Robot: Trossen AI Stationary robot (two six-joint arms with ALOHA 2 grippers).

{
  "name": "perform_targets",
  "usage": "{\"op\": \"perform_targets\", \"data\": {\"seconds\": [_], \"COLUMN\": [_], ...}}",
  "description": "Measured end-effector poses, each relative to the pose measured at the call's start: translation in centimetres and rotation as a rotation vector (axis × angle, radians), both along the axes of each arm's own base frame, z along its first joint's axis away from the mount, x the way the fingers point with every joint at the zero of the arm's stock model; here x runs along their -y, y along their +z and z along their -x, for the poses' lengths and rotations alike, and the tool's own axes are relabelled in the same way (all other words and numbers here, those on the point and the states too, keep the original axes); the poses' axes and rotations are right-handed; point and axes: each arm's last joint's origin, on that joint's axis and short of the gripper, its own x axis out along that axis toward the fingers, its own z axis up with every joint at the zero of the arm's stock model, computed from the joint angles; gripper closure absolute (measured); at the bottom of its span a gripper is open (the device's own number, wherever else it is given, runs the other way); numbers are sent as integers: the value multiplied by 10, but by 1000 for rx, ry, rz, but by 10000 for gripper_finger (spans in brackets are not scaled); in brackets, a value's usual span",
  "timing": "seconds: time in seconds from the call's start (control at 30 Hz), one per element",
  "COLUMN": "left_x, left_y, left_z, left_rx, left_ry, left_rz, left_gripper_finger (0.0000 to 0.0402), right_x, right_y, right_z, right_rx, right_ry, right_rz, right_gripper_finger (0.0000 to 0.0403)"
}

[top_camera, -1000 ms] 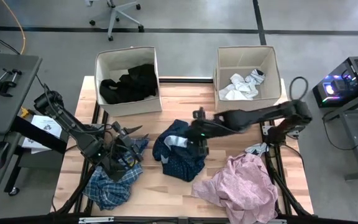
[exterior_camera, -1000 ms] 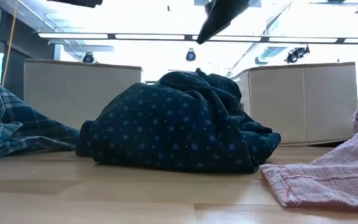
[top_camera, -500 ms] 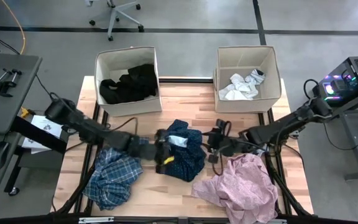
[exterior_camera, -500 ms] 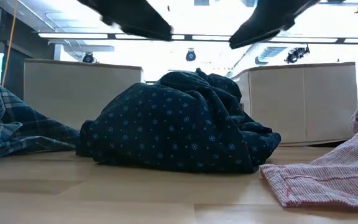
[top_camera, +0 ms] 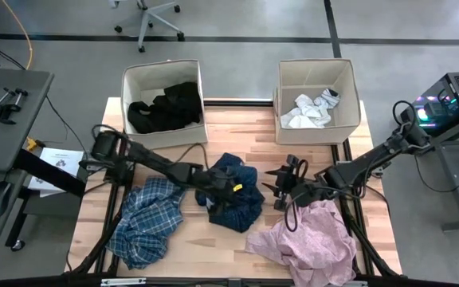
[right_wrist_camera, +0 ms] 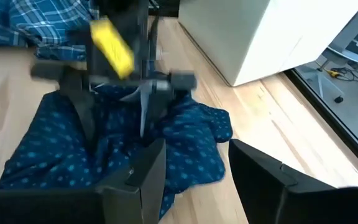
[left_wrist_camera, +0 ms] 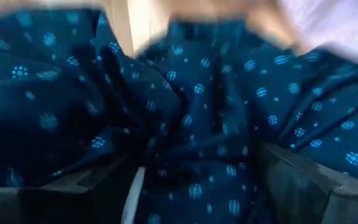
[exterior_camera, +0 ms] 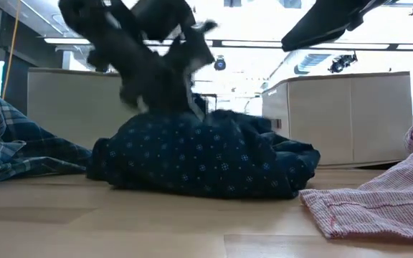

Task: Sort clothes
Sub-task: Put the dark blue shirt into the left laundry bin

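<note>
The dark navy patterned shirt (top_camera: 237, 203) lies in a heap on the middle of the table. My left gripper (top_camera: 223, 191) is open and down on top of the heap; it also shows in the low view (exterior_camera: 165, 79) and the right wrist view (right_wrist_camera: 117, 106). My right gripper (top_camera: 280, 190) is open and empty above the table, between the navy shirt and the pale pink garment (top_camera: 309, 239). The blue-white plaid shirt (top_camera: 146, 223) lies at the near left. My left gripper comes at the navy shirt from above, pointing down. Its open fingers (left_wrist_camera: 86, 186) are sunk into the top of the heap (left_wrist_camera: 185, 124), with bunched folds between them. The shirt lies on the table, its top pushed low (exterior_camera: 214, 118).
Two beige boxes stand at the far edge: the left box (top_camera: 132, 80) holds the black garment (top_camera: 166, 108), the right box (top_camera: 281, 84) holds white socks (top_camera: 309, 112). The pink garment (exterior_camera: 378, 201) fills the near right. Bare wood shows along the near edge.
My left gripper has gone from above the plaid shirt toward the table's right and come down on the navy shirt, whose peak now sits lower. My right gripper has drawn back from above the navy shirt toward the table's right edge.
</note>
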Motion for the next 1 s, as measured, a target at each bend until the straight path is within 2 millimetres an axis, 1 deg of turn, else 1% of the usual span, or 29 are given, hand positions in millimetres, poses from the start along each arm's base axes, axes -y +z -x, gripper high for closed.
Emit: {"op": "perform_targets", "data": {"seconds": [0.1,0.17,0.2,0.23,0.3,0.37,0.43,0.47,0.5,0.57,0.63,0.7,0.73,0.8,0.87,1.0], "left_x": [0,0,0,0,-1,-3,-5,-6,-7,-9,-9,-11,-11,-10,-10,-14], "left_y": [-25,-38,-41,-44,-46,-46,-44,-43,-41,-30,-10,16,34,81,124,199], "left_z": [-4,-5,-5,-5,-6,-6,-7,-6,-6,-3,-1,7,9,12,23,49], "left_rx": [-50,-78,-81,-89,-91,-92,-91,-95,-97,-117,-121,-159,-151,-60,-1,119], "left_ry": [7,12,19,23,37,43,49,51,57,67,76,92,104,133,167,245], "left_rz": [-43,-60,-60,-58,-54,-54,-45,-38,-29,-35,-55,-107,-135,-195,-283,-487], "left_gripper_finger": [101,114,126,144,195,266,347,369,377,377,378,382,383,383,383,383], "right_x": [0,0,0,0,0,0,0,0,0,0,0,0,0,0,0,-1], "right_y": [0,0,0,0,0,0,1,1,1,1,1,1,1,1,1,1], "right_z": [0,0,0,0,0,0,0,0,-1,-1,-1,-1,-1,-1,-1,-1], "right_rx": [0,0,1,1,3,5,7,6,8,9,9,6,6,4,4,8], "right_ry": [-1,-1,-1,-1,-1,0,0,0,0,0,0,0,0,4,8,11], "right_rz": [0,0,0,0,-1,-1,-2,-2,-2,-4,-4,-3,-3,3,8,14], "right_gripper_finger": [240,240,240,240,240,240,240,240,240,240,240,240,240,240,240,240]}}
